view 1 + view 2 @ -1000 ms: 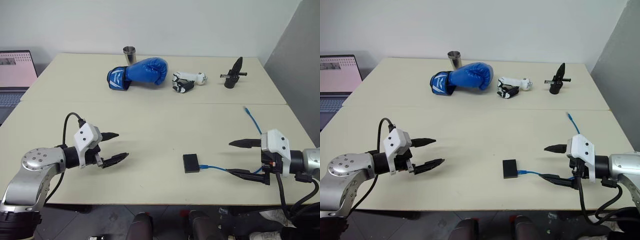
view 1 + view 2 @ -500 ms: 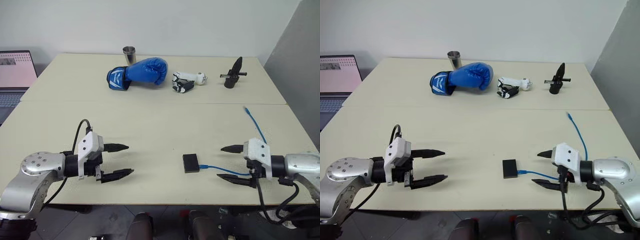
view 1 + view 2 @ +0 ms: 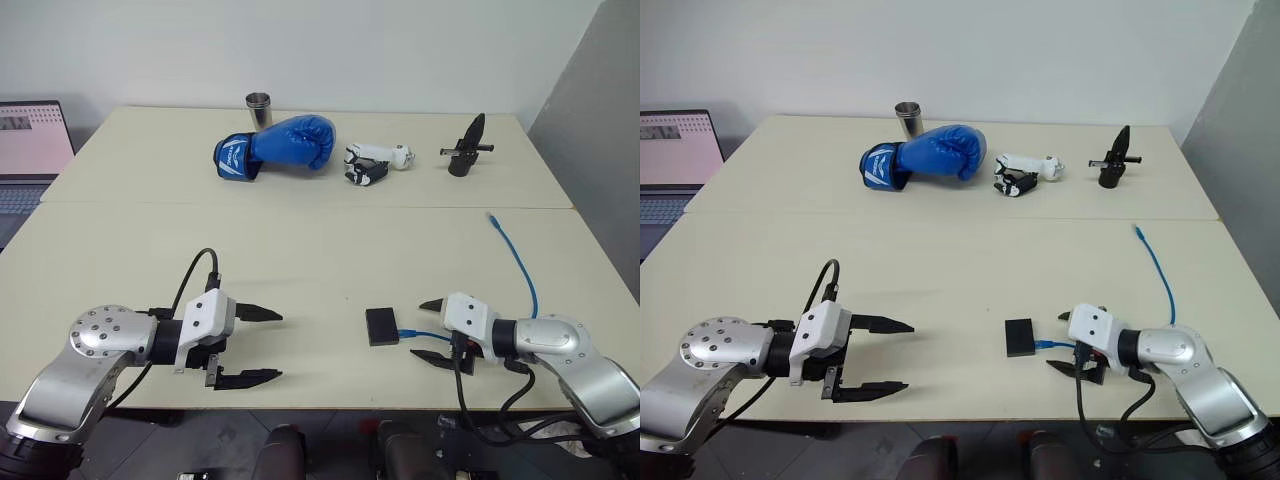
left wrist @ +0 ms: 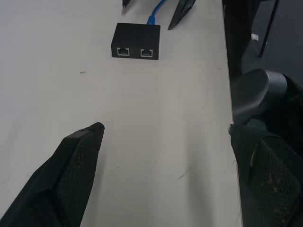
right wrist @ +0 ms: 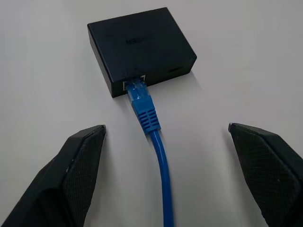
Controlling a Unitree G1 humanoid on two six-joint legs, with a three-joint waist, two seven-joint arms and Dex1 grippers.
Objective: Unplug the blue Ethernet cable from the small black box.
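Observation:
The small black box point(image 3: 381, 326) lies flat near the table's front edge. The blue Ethernet cable point(image 3: 525, 270) is plugged into its right side by the blue plug point(image 5: 142, 101), then curves away to the far right. My right gripper point(image 3: 428, 330) is open and low over the table, one finger on each side of the cable just behind the plug, touching neither. My left gripper point(image 3: 278, 346) is open and empty, pointing at the box from its left, a hand's width away. In the left wrist view the box point(image 4: 136, 40) shows two empty sockets.
At the back of the table are a blue boxing glove point(image 3: 280, 145), a metal cup point(image 3: 258, 108), a white-and-black object point(image 3: 372, 162) and a pointed black clamp point(image 3: 465, 147). A laptop point(image 3: 30, 150) stands at the far left. The table's front edge point(image 3: 320, 407) runs just below both grippers.
My right gripper has dropped and slid left along the cable until it straddles it beside the box. My left gripper has swung right towards the box. Both stayed open.

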